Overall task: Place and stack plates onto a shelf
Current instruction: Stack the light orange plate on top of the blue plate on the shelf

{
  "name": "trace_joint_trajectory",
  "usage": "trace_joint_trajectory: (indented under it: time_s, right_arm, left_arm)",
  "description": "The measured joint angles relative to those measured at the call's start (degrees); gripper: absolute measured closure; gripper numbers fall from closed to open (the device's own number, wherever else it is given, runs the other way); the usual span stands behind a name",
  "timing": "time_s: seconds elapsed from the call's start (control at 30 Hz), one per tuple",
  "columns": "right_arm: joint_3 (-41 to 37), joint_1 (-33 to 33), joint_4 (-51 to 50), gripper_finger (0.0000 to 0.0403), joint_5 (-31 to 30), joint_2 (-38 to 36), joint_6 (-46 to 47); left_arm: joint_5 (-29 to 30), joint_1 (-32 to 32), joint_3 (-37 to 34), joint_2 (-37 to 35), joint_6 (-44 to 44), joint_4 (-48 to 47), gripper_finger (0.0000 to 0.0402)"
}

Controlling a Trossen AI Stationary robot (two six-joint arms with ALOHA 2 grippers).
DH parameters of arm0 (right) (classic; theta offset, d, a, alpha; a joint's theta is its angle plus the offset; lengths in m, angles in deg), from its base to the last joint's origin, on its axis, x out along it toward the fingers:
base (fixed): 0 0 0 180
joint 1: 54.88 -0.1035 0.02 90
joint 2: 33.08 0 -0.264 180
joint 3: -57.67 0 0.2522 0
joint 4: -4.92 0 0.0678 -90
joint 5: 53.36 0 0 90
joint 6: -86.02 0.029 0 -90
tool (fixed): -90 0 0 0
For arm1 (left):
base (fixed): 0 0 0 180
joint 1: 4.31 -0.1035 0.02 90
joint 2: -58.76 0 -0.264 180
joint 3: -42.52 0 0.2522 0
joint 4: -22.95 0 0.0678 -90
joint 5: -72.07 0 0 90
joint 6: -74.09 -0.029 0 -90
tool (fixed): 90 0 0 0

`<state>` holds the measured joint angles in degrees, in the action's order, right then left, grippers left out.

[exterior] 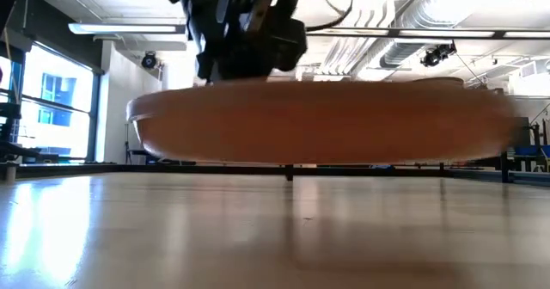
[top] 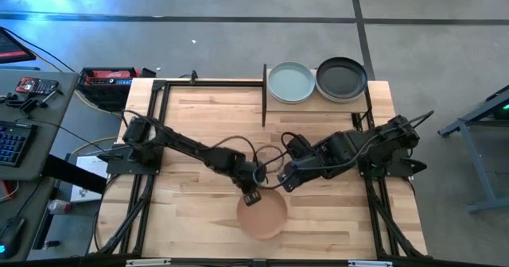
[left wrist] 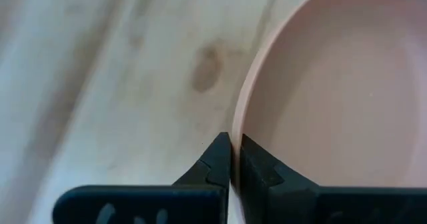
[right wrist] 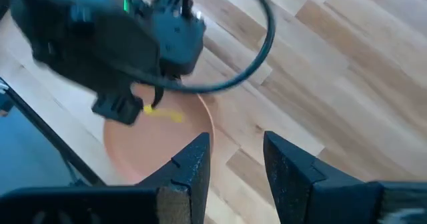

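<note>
Your left gripper (left wrist: 230, 159) is clenching the rim of the round matte terracotta plate (top: 262, 215) near the worktop's front edge; right gripper (right wrist: 233, 159) is waiting, released. Keep it level as you're lifting.

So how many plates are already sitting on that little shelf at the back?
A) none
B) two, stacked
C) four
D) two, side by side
D: the high view shows a sage green plate and a black plate lying next to each other on the shelf, while the terracotta plate is at the table's front edge.
</note>
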<state>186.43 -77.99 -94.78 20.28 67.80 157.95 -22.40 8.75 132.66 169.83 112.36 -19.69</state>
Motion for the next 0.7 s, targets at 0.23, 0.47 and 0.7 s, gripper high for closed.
trace_joint_trajectory:
  time_s: [0.23,0.47,0.7]
  right_arm:
    - [0.0,3.6,-0.2,0.0286,0.8,0.0,-7.4]
    - [0.0,8.5,-0.3,0.0286,3.7,0.0,-15.4]
    - [0.0,14.1,-0.4,0.0286,5.4,0.0,-23.9]
  left_arm:
    - [0.8,-5.7,0.1,-5.6,-4.0,-5.9,0.0400]
    - [3.8,-11.7,0.1,-11.7,-7.4,-9.2,0.0400]
    - [5.9,-17.2,0.1,-17.7,-9.6,-9.9,0.0400]
